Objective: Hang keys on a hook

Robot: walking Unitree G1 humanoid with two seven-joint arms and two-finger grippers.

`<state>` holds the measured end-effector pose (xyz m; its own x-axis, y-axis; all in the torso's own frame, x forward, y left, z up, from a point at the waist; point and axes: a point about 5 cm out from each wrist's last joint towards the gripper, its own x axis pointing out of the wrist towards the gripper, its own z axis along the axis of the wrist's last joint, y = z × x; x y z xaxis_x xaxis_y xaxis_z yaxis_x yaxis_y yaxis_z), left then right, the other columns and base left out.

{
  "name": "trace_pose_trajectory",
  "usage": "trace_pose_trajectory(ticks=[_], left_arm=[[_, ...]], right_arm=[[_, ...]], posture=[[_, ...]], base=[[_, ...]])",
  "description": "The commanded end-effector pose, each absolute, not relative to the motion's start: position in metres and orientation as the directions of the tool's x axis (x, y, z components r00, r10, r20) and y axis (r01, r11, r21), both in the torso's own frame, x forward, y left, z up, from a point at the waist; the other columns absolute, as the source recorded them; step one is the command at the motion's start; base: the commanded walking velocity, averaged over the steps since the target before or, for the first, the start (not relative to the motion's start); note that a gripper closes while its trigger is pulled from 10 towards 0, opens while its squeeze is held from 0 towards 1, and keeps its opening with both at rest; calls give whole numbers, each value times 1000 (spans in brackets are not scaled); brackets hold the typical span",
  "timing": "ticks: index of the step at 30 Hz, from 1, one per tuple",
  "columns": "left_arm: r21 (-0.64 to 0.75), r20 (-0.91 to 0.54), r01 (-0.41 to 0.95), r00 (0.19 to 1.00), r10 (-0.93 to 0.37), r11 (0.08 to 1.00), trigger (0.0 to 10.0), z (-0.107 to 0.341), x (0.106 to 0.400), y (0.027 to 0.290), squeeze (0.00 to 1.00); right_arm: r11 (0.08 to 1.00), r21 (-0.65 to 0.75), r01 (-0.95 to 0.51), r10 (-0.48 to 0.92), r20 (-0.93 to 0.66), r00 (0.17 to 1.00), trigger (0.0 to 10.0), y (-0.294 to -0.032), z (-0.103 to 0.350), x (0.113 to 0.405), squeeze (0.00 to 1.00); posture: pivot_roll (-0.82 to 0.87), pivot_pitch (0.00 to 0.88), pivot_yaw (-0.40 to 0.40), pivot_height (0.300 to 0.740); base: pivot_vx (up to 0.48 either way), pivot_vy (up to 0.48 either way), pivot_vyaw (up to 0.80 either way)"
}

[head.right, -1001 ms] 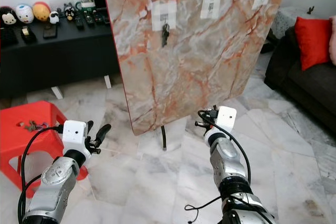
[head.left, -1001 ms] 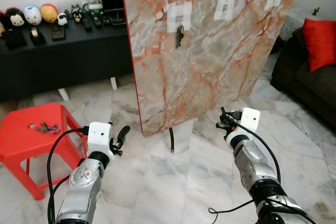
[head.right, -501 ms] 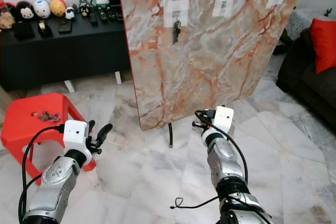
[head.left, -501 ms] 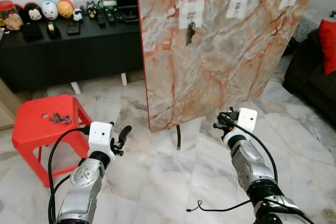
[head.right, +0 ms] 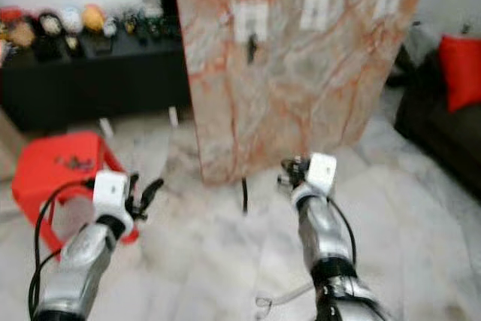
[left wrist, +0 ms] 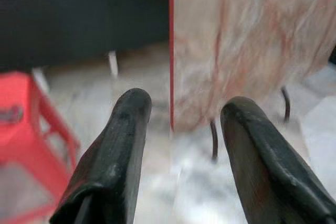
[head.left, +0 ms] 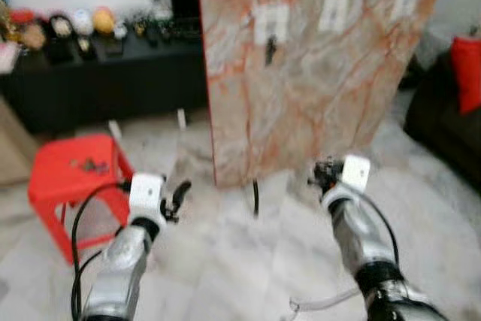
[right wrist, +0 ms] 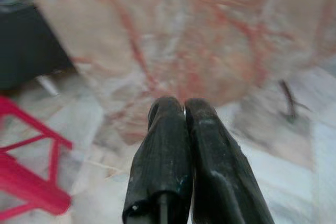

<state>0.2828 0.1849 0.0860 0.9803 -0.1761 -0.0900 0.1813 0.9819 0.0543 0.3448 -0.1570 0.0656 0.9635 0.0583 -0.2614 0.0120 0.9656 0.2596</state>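
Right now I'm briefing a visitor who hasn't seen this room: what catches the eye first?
A tall marble-patterned board stands straight ahead, a bunch of keys hanging near its top left. To the robot's left, a bright red stool holds more keys. The left gripper is open.

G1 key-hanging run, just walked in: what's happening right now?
Nothing is being handled yet. The robot stands on the marble floor facing the marble-patterned board, both arms raised in front of it. The left gripper is open and empty, the right gripper is shut with nothing seen between its fingers. One set of keys already hangs on the board's leftmost hook; another bunch lies on the red stool to the robot's left. The head views are blurred.
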Motion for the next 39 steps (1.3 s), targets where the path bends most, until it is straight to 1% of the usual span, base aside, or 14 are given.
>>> trace_pose_trajectory(ticks=[1,21,34,39], left_arm=[[42,-85,194,978,-190,980,10000,87,284,182,0],[34,-75,209,976,-206,977,10000,91,283,180,0],[41,-67,229,972,-226,972,10000,94,283,177,0],[59,-63,247,968,-244,967,10000,97,284,175,0]], right_arm=[[967,254,19,51,-264,963,10000,-158,64,344,0],[967,255,19,47,-248,968,10000,-156,71,348,0],[962,272,-3,67,-226,972,10000,-148,83,354,0],[955,294,-29,93,-204,975,10000,-142,92,357,0]], posture=[[22,0,-67,740],[21,0,-68,740],[23,0,-68,740],[23,0,-69,740]], base=[[-270,0,0],[-278,0,0],[-286,0,0],[0,0,0]])
